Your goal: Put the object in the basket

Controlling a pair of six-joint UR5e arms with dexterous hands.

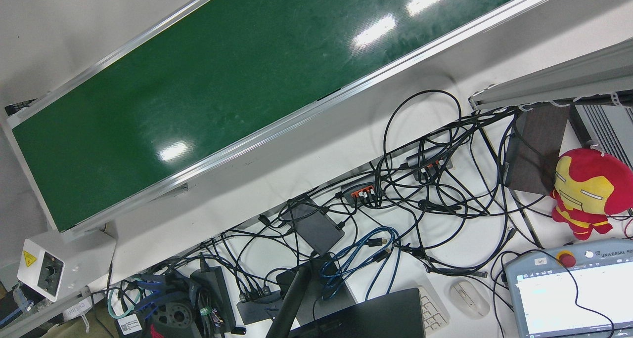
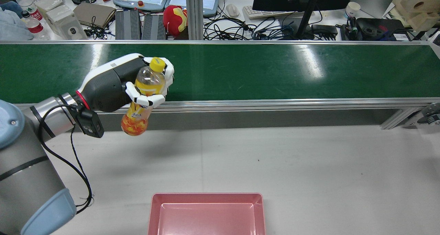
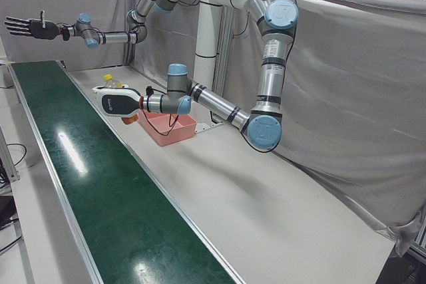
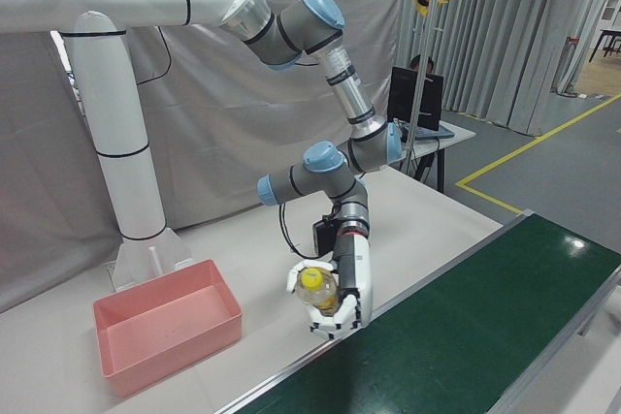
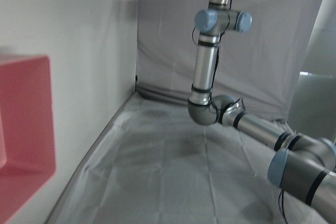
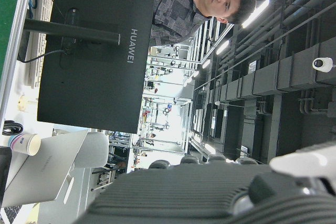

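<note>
My left hand is wrapped around the yellow-capped bottle, fingers closed about its upper body. I see it held clear above the near rail of the green conveyor, tilted, cap toward 1 o'clock. The pink basket sits at 5 o'clock, well apart. My right hand hangs raised, fingers spread, holding nothing.

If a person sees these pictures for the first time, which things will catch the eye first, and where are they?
The left hand holds an orange bottle with a yellow cap in the air, at the near edge of the long green belt. A pink basket sits empty on the white table, nearer the robot. The right hand is raised high with fingers spread, far from both.
</note>
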